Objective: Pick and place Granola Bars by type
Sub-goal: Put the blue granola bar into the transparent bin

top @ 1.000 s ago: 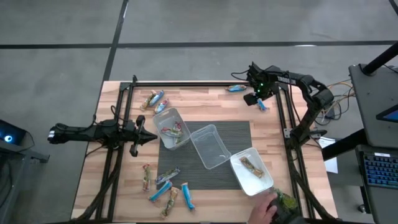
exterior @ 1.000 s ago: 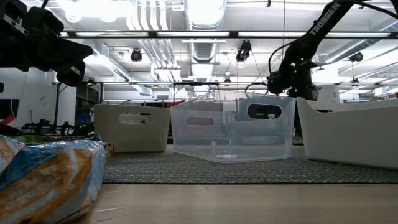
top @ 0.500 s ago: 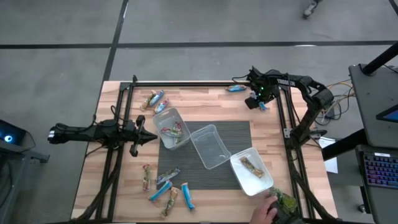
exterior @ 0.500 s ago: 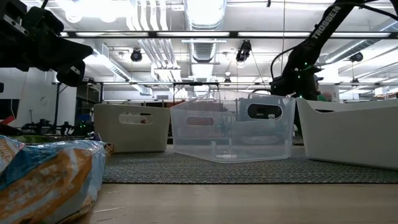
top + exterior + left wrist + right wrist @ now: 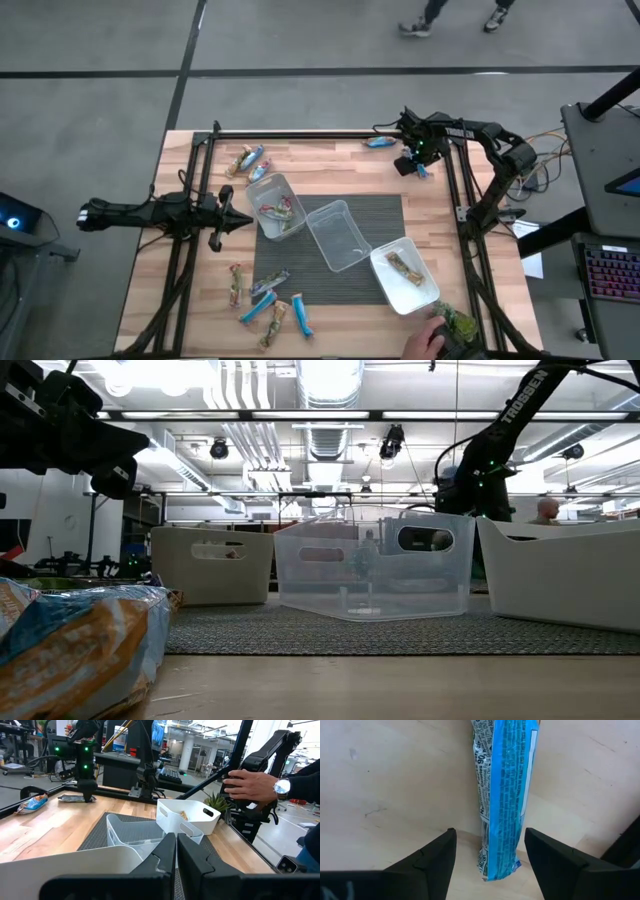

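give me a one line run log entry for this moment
right gripper: open, straddling blue granola bar on table, far right corner | left gripper: shut, waiting beside left tub

A light wooden desk (image 5: 330,165) carries a dark ribbed mat (image 5: 385,215) with three plastic tubs (image 5: 338,234) on it — granola bars (image 5: 268,305) lie scattered on the bare wood at the near-left, far-left and far-right corners.
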You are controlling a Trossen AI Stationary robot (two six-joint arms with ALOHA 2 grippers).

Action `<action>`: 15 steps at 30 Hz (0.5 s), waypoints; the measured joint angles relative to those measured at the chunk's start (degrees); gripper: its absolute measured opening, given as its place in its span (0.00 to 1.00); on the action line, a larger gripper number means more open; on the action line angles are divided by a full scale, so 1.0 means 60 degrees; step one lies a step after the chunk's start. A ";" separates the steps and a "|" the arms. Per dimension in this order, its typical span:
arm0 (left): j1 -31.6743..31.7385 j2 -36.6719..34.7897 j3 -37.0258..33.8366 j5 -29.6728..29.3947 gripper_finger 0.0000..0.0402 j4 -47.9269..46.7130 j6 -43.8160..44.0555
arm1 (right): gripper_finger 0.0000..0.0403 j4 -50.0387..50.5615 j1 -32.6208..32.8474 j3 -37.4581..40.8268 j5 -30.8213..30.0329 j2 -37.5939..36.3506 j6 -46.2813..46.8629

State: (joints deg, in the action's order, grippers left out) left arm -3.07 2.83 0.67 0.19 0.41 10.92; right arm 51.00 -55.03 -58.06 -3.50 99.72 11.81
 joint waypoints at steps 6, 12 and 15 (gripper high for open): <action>-0.0001 0.0000 0.0001 0.0000 0.00 0.0003 0.0001 | 0.50 -0.0004 0.0007 0.0004 -0.0024 0.0000 0.0000; -0.0001 0.0003 0.0000 0.0000 0.00 0.0002 0.0000 | 0.44 -0.0004 0.0004 0.0004 -0.0024 0.0000 -0.0004; 0.0000 0.0000 -0.0001 0.0000 0.00 0.0001 0.0000 | 0.40 0.0000 0.0008 0.0004 -0.0024 0.0000 -0.0017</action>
State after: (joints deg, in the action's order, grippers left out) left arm -3.07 2.83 0.67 0.19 0.42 10.92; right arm 51.00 -54.98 -58.04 -3.64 99.72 11.71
